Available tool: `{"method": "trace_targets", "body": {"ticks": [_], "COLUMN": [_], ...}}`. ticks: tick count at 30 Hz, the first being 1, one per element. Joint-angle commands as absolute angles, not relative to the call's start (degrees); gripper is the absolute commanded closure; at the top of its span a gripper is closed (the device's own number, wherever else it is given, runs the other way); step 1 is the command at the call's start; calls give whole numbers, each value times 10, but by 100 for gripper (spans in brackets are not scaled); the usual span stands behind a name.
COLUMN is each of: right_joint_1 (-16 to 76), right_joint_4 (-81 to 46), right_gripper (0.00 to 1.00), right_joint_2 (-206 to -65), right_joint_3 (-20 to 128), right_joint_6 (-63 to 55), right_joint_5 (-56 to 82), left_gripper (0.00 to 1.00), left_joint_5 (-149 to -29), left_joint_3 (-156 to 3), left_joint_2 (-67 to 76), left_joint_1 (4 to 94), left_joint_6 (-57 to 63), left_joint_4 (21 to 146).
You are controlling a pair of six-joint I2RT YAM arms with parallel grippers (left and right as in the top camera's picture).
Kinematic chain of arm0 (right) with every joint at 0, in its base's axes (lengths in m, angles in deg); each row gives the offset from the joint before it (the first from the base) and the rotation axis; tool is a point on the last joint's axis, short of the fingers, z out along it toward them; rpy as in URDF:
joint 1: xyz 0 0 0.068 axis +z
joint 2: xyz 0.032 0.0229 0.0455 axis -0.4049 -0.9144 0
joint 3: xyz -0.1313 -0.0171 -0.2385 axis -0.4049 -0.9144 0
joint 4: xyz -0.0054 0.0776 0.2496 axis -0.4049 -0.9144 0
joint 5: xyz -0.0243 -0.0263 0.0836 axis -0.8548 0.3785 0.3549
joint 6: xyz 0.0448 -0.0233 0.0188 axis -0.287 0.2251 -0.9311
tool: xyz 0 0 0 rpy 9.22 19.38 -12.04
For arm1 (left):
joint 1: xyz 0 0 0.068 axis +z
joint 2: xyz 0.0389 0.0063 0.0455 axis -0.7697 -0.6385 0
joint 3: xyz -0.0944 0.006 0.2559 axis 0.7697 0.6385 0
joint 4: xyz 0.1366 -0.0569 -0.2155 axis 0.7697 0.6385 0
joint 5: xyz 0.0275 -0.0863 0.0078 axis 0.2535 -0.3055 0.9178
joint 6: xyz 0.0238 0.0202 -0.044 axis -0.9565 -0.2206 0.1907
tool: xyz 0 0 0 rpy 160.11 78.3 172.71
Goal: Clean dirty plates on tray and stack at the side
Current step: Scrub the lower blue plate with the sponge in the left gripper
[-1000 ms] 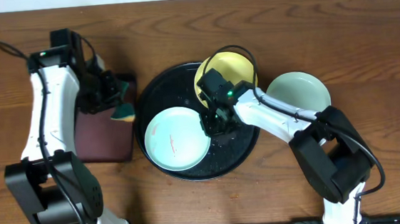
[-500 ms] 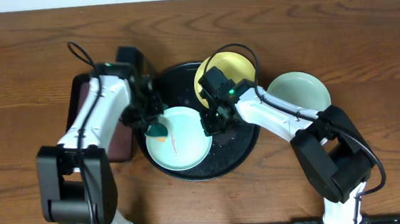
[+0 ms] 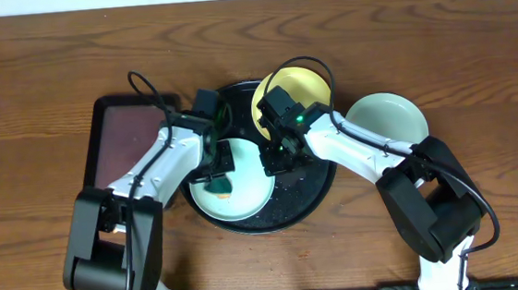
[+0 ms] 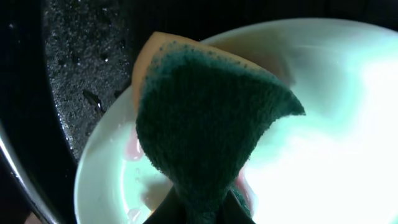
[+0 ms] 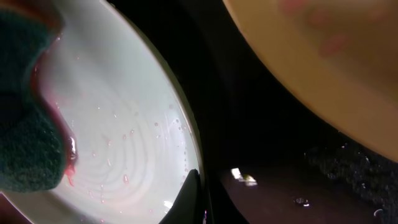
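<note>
Your left gripper (image 3: pixel 217 178) is clamped on the green sponge (image 4: pixel 211 124), pressing it onto the aqua plate (image 3: pixel 245 197) in the left half of the black tray (image 3: pixel 314 192). Your right gripper (image 3: pixel 277 157) sits at that plate's right rim, and I can't tell its grip. The yellow plate (image 3: pixel 306 90) lies over the tray's far rim, and the second aqua plate (image 3: pixel 387 121) is on the table just right of the tray.
</note>
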State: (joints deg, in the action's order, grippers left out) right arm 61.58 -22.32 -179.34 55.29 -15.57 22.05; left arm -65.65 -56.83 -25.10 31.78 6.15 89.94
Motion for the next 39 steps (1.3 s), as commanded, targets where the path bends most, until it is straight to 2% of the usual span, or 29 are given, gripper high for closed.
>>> {"method": "trace_targets", "body": {"ticks": [1,4,8,11,16,20,26,34,39], "right_joint_1": [609,609,609,609,609,605,605,605,605], "right_joint_4": [-224,-224,-224,-224,-225,-226,-227,-227,-227], "right_gripper": [99,99,99,99,99,99,99,99,99], "right_joint_2": [-1797,-1797,-1797,-1797,-1797,-1797,-1797,-1797,-1797], "right_joint_3": [562,562,562,562,562,562,562,562,562], "right_joint_6": [-160,-160,-160,-160,-160,-160,-160,-160,-161], "right_joint_5": [222,222,222,222,222,226,226,226,226], "left_gripper": [92,92,93,92,93,93,92,92,92], "left_joint_5": [-736,-869,-879,-799,-576,-531,-596,-841,-844], "left_joint_3": [-548,-548,-548,-548,-548,-548,-548,-548,-548], "left_joint_2": [-257,-257,-257,-257,-257,-257,-257,-257,-257], "left_joint_1": [303,303,303,303,303,303,295,289,289], "left_joint_6": [51,-36,-51,-6,151,207,188,-26,-34], "left_joint_4": [900,884,872,867,894,925,949,931,896]}}
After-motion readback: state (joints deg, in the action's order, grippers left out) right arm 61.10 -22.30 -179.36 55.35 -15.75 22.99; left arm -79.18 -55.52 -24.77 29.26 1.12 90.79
